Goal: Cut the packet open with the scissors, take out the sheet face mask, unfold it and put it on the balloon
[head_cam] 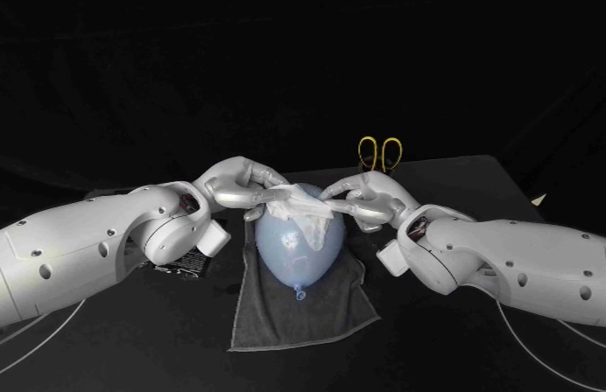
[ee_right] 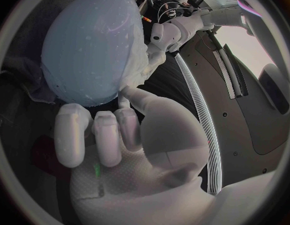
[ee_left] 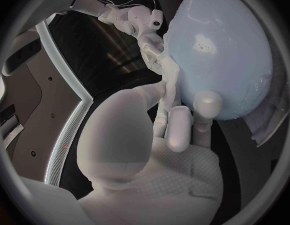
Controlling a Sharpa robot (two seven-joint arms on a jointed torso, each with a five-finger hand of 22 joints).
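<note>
Mid-table on grey towel: balloon, sheet mask bunched on its 12 o'clock end. Left hand and right hand both pinch the mask edges. Scissors at 1 o'clock.

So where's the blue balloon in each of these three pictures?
Head view: balloon mid-table on the grey towel, between left hand and right hand.
Left wrist view: balloon just beyond the left hand's fingers.
Right wrist view: balloon just beyond the right hand's fingers.
Shared landmark: the white mask on its wide end.
</note>
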